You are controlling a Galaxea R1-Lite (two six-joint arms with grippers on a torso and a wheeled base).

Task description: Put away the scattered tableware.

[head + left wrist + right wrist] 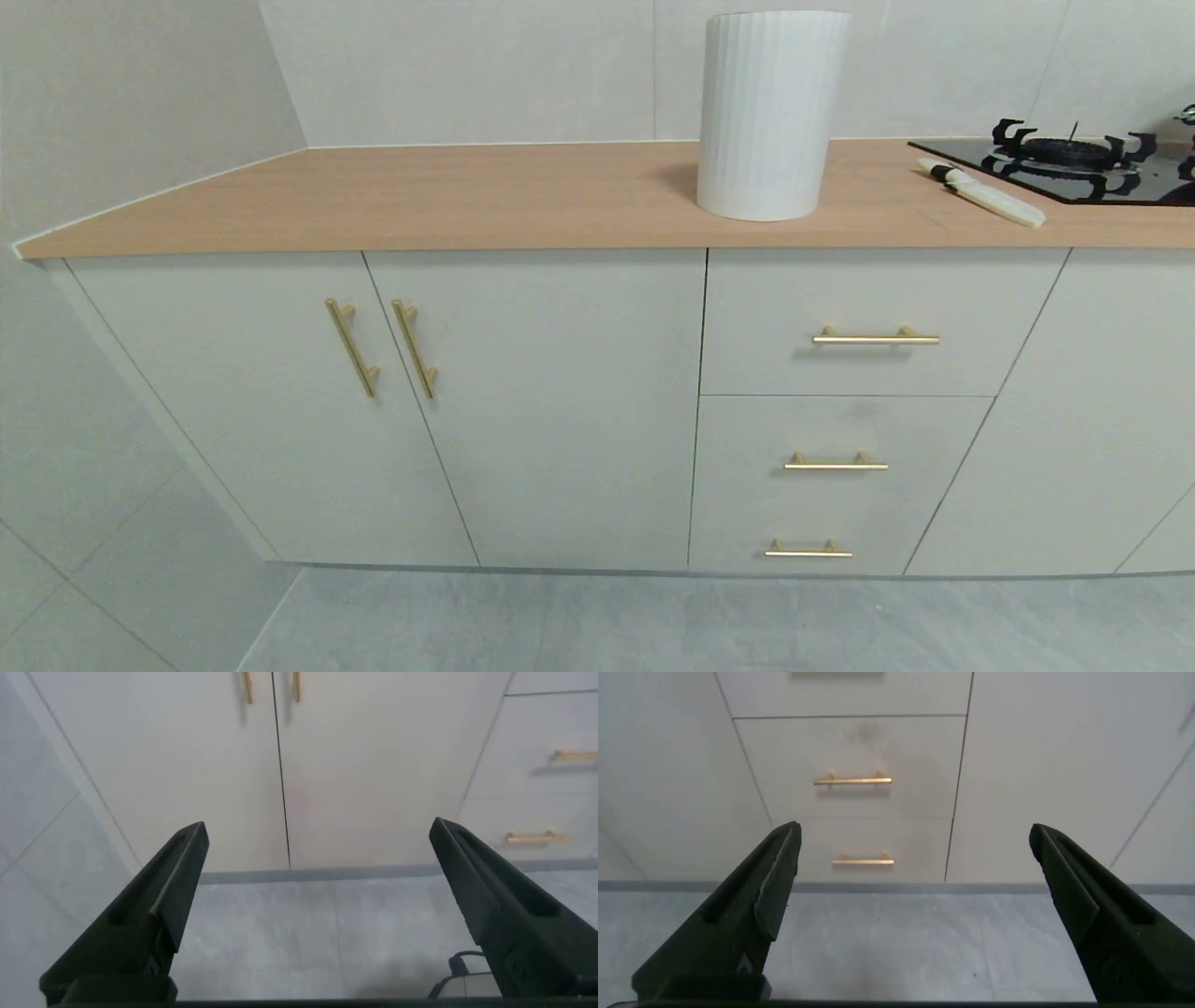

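My left gripper (318, 829) and right gripper (913, 831) gape wide, empty, low before the cabinet (541, 401); the knife (980, 193) lies well above on the counter (467, 196), slanted, nearer the right one.

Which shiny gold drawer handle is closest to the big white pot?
The top drawer handle, right under the wooden countertop where the white pot stands. The middle handle and bottom handle sit lower, nearer the floor.

The left gripper (318, 829) points forward, about level, its dark jaws spread wide apart. The right gripper (916, 831) is posed the same way, jaws equally wide.
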